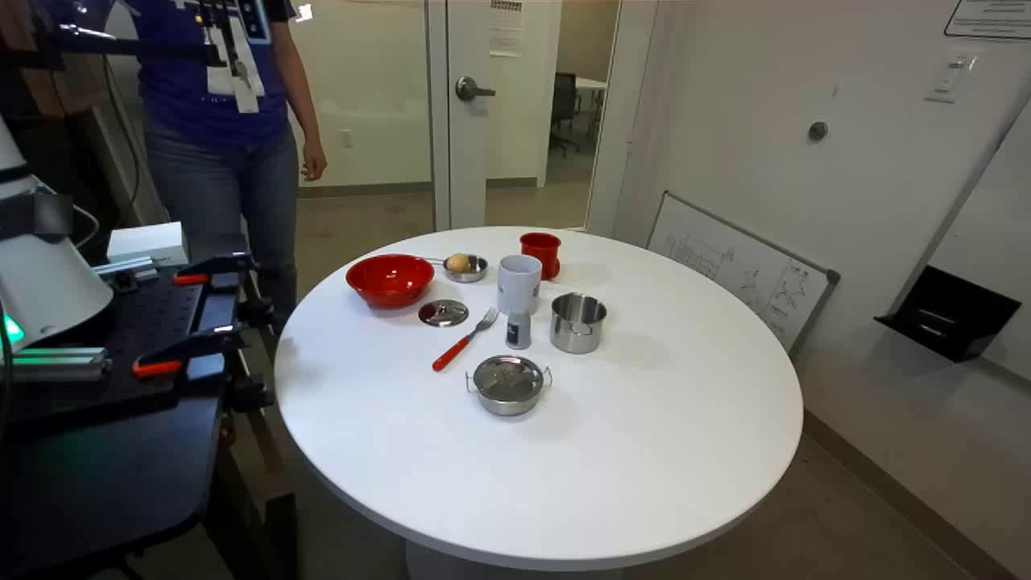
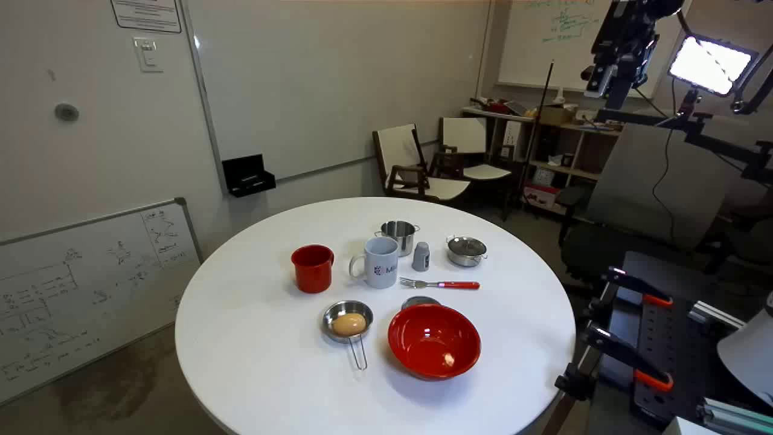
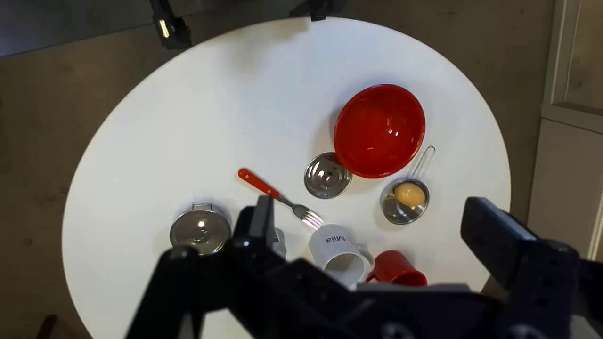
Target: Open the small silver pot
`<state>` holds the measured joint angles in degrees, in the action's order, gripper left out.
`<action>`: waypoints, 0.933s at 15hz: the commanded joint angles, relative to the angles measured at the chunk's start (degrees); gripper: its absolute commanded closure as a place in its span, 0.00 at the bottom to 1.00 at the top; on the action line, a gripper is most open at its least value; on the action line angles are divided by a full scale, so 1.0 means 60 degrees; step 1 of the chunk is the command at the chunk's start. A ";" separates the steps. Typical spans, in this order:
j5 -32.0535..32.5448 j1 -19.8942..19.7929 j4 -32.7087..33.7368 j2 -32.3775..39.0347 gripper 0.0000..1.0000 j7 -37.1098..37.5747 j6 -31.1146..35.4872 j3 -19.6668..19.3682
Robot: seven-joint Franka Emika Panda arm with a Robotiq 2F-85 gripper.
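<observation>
The small silver pot (image 1: 507, 388) is low, wide and shiny, with two wire handles and a lid on top. It stands on the white round table (image 1: 644, 451); it also shows in the other views (image 2: 466, 252) (image 3: 200, 230). In the wrist view, the pot lies left of the jaws, its lower edge partly hidden by the gripper. My gripper (image 3: 370, 215) is open with its fingers wide apart and nothing between them. It hangs high above the table; part of it shows at the top right in an exterior view (image 2: 619, 66).
Near the pot are a fork (image 1: 467, 340), grey shaker (image 1: 518, 330), taller silver container (image 1: 577, 324), white mug (image 1: 519, 283) and red mug (image 1: 540, 254). A loose metal lid (image 3: 328, 175), red bowl (image 3: 379, 131) and small pan with an egg (image 3: 405, 201) stand further off.
</observation>
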<state>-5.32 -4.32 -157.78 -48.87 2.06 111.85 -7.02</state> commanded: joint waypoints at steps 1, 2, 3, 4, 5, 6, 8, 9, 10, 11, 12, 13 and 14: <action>-0.0079 -0.0110 0.0021 0.0015 0.00 -0.0073 -0.0030 0.0094; -0.0079 -0.0110 0.0021 0.0015 0.00 -0.0073 -0.0030 0.0094; -0.0089 -0.0155 0.0046 0.0124 0.00 0.0076 0.0047 0.0143; -0.0033 -0.0235 0.0072 0.0299 0.00 0.0245 0.0211 0.0231; 0.0060 -0.0365 0.0082 0.0482 0.00 0.0515 0.0451 0.0380; 0.0108 -0.0524 0.0110 0.0846 0.00 0.0924 0.0870 0.0535; 0.0305 -0.0821 0.0115 0.1513 0.00 0.1549 0.1734 0.0808; 0.0392 -0.0964 0.0124 0.1886 0.00 0.1877 0.2219 0.0935; 0.0563 -0.1156 0.0085 0.2384 0.00 0.2254 0.2905 0.1102; 0.0765 -0.1337 0.0134 0.2881 0.00 0.2626 0.3443 0.1265; 0.1019 -0.1537 0.0224 0.3546 0.00 0.3006 0.4041 0.1424; 0.1295 -0.1738 0.0301 0.4051 0.00 0.3435 0.4465 0.1600; 0.1601 -0.1953 0.0456 0.4673 0.00 0.3890 0.4830 0.1748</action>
<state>-0.01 -12.42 -158.19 -32.00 18.11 134.23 0.23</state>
